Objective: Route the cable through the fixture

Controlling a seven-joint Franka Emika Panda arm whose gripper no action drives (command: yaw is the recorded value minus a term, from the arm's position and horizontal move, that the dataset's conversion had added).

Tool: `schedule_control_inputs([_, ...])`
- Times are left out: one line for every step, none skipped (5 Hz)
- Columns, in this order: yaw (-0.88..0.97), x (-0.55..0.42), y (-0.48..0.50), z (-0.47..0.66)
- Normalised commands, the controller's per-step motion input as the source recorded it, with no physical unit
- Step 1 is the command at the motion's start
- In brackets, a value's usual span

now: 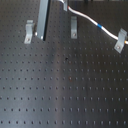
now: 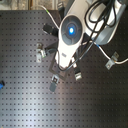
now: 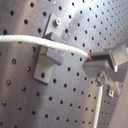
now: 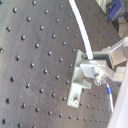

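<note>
Near the top of the first exterior view, the cable (image 1: 87, 20) crosses the middle clip (image 1: 74, 27) and next needs pressing in; gripper (image 1: 64, 4) fingers are shut on the cable.

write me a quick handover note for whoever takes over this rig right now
Tool: its fingertips can be made out in both wrist views, shut on the white cable, so it holds the cable.
Cable: in the first exterior view it runs from the top, past the middle clip, blue band between, on to the right clip. The first wrist view shows it lying across a clip.
Left clip: no cable at it, beside the grey metal bar.
Done: cable appears to be in one clip only, the right one.
Left: probably the middle and left clips; check seating first.
</note>
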Motion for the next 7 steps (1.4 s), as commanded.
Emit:
schedule_control_inputs([0.19,0.102,0.214,0.44])
schedule_control_inputs([0.05,0.006,0.01,0.1])
schedule_control_inputs([0.16,0.039,0.063,0.34])
schedule_control_inputs([0.19,0.039,0.058,0.38])
schedule_control_inputs([0.17,0.03,0.063,0.32])
schedule_control_inputs([0.17,0.051,0.079,0.26])
schedule_control_inputs([0.12,-0.013,0.015,0.25])
